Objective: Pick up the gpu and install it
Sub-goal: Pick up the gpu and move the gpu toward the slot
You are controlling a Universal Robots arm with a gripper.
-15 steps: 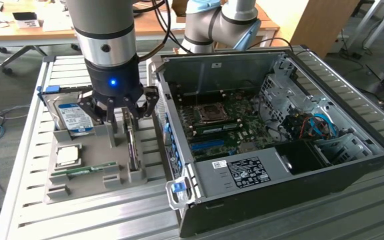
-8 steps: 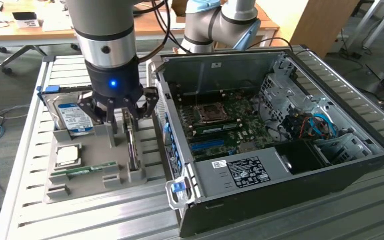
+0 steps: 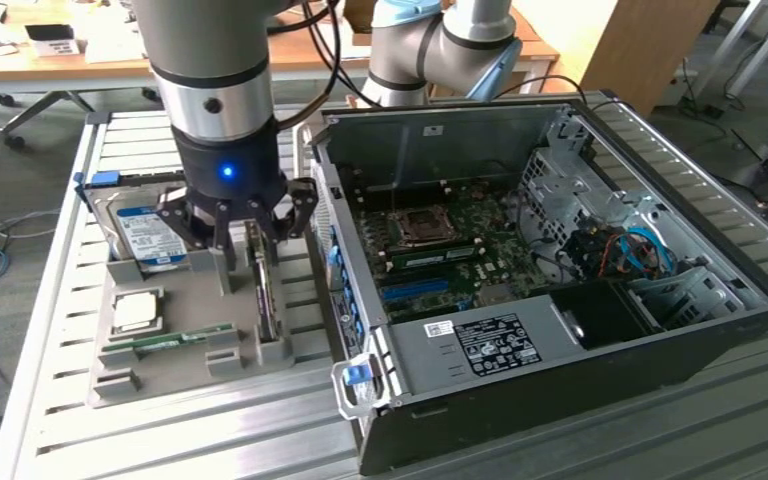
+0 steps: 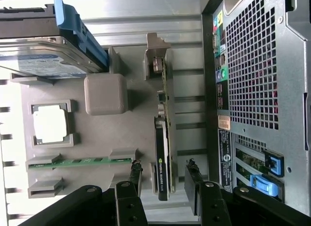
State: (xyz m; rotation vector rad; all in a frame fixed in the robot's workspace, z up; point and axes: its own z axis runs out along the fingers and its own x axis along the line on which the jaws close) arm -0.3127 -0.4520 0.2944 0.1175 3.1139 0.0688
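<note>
Grey plastic tray [image 3: 184, 375] sits on a slatted metal table [image 3: 117, 450], just beside the open computer case [image 3: 518, 340], on the exterior view's left of it. The gpu [image 3: 267, 300] stands on its long edge in a slot of that tray, along the side nearest the case. The gripper [image 3: 251, 240] hangs straight over it, low above the tray, with the arm upright.

Seen from the wrist, the gripper [image 4: 164, 176] is partly open. Its 2 fingers [image 4: 135, 175] stand on either side of the gpu [image 4: 163, 138], and a gap shows between each finger and the card, so nothing is held. The card's silver bracket end points away from the fingers.

A hard drive [image 4: 43, 58] with a blue-and-white label leans in the tray [image 4: 138, 133], well apart from the card. A square processor chip [image 4: 51, 126] lies flat in its own pocket, and a narrow green memory stick [image 4: 77, 162] lies in a slot near it.

Inside the case, the motherboard [image 3: 438, 250] lies exposed.
</note>
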